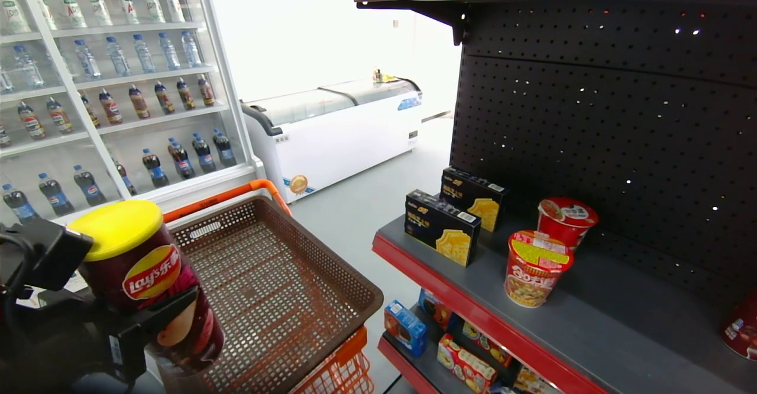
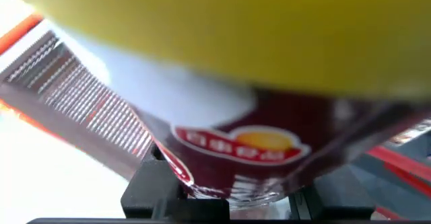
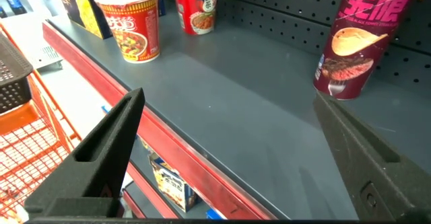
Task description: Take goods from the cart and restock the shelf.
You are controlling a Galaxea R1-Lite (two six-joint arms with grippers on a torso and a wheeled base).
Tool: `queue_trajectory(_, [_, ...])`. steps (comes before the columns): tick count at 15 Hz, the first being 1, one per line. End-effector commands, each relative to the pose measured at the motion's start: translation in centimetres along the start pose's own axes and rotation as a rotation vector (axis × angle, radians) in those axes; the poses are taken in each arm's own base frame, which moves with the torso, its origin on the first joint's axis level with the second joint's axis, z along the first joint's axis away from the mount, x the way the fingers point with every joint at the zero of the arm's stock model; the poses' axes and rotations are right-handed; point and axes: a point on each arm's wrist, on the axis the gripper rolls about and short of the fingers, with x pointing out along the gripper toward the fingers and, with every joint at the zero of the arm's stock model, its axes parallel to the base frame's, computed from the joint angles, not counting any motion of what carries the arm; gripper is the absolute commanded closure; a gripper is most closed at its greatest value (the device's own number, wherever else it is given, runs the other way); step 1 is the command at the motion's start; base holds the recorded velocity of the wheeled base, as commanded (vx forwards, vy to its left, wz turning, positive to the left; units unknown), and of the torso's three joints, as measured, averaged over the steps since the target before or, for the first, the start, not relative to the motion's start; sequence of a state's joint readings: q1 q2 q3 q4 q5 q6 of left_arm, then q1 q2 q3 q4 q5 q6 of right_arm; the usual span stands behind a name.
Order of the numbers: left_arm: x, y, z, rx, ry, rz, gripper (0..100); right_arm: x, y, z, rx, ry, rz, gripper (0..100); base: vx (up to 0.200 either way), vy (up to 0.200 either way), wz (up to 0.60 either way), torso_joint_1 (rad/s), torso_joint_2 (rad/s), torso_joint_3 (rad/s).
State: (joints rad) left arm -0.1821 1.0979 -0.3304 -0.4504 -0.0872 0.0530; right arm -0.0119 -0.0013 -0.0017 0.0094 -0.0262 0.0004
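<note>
Chips can [image 1: 151, 287], dark red with a yellow lid, is clamped in my left hand [image 1: 155, 317] at near left. It is roughly upright with a slight tilt, above the near-left corner of the brown basket [image 1: 355, 290] on the orange cart [image 1: 340, 373]. The left wrist view has the same can [image 2: 249, 150] close up, lid end toward the camera.

My right hand [image 3: 236, 170] is spread wide with nothing in it, over the red front edge of the shelf [image 3: 222, 103]. On the shelf [image 1: 591, 323], to the right of the cart:
- two dark boxes [image 1: 442, 226] at its left end, one behind the other
- two red noodle cups [image 1: 535, 267] just right of them, near one in front of the far one
- second chips can [image 3: 357, 42], upright, far right, well apart from the cups

Lower shelf [image 1: 414, 361] holds small packets; can't tell what kind.
</note>
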Motion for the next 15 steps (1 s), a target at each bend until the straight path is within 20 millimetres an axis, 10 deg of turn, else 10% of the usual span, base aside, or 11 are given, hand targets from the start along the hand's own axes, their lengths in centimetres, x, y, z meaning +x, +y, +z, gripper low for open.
queue_trajectory(1, [-2.6,-0.5,0.6,0.006,-0.109,-0.033,100,0.0,0.0,0.0,0.000,0.001,0.000,0,0.000,0.000,0.00,0.000,0.00,0.000])
queue_trajectory(6, [-9.1,-0.9,-2.7,-0.129,-0.091,0.028,100,0.0,0.0,0.0,0.000,0.001,0.000,0,0.000,0.000,0.00,0.000,0.00,0.000])
queue_trajectory(15, [-10.2,-0.8,-4.3,-0.091,-0.197,0.145,100,0.0,0.0,0.0,0.000,0.001,0.000,0,0.000,0.000,0.00,0.000,0.00,0.000])
